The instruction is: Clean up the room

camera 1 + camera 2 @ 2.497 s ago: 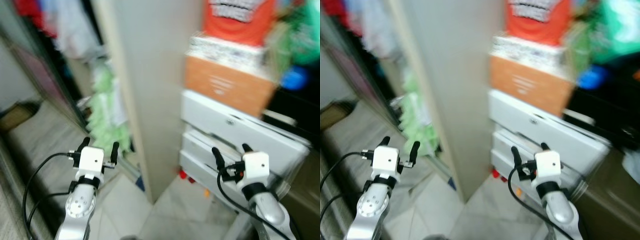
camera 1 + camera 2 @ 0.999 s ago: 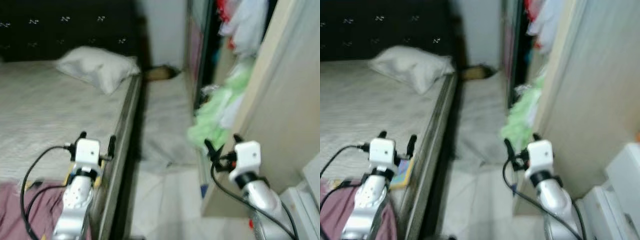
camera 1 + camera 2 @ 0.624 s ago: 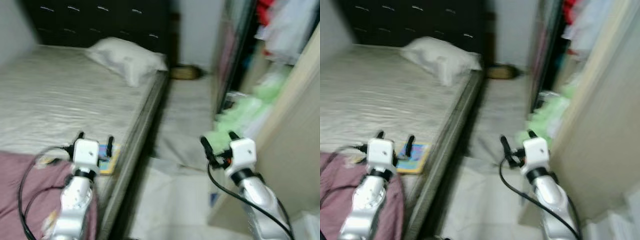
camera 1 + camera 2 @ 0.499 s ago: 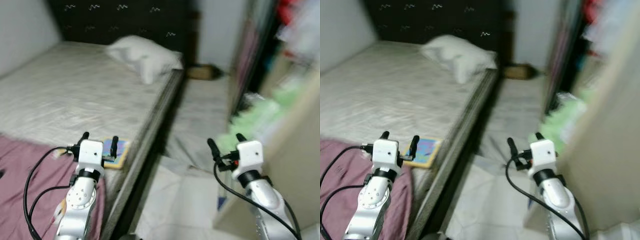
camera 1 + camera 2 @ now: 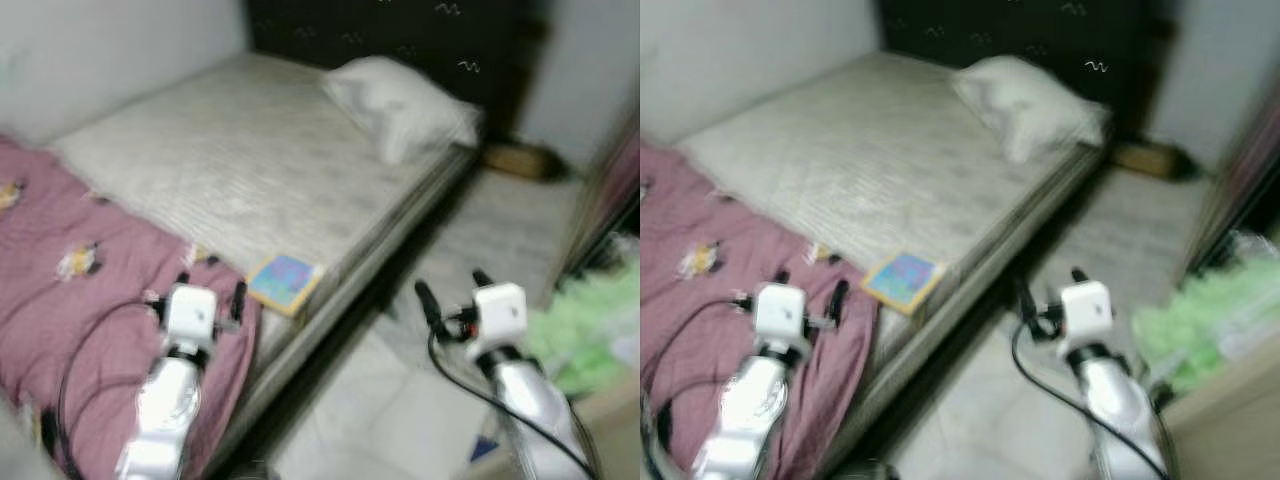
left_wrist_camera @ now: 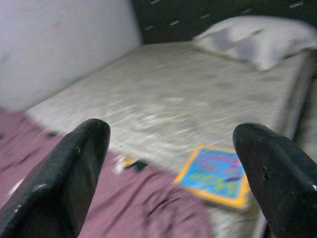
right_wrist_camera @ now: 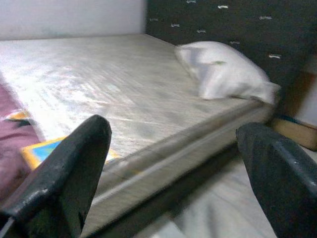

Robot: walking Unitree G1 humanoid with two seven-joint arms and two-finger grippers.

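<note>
A colourful book lies at the near edge of the bare grey mattress, beside a rumpled maroon blanket. A white pillow rests at the head of the bed by the dark headboard. My left gripper hovers open over the blanket, just short of the book, nothing between its fingers. My right gripper is open and empty above the floor beside the bed frame. Green clothing hangs out of the open wardrobe at the right.
A grey sheet or mat covers the floor strip between bed and wardrobe, with a brown object at its far end. Pale floor tiles lie in front of me. A light wall runs along the bed's left side.
The whole view has swung left, from drawers and wardrobe to the bed, so blanket and book now lie before me. Both grippers stay open and empty.
</note>
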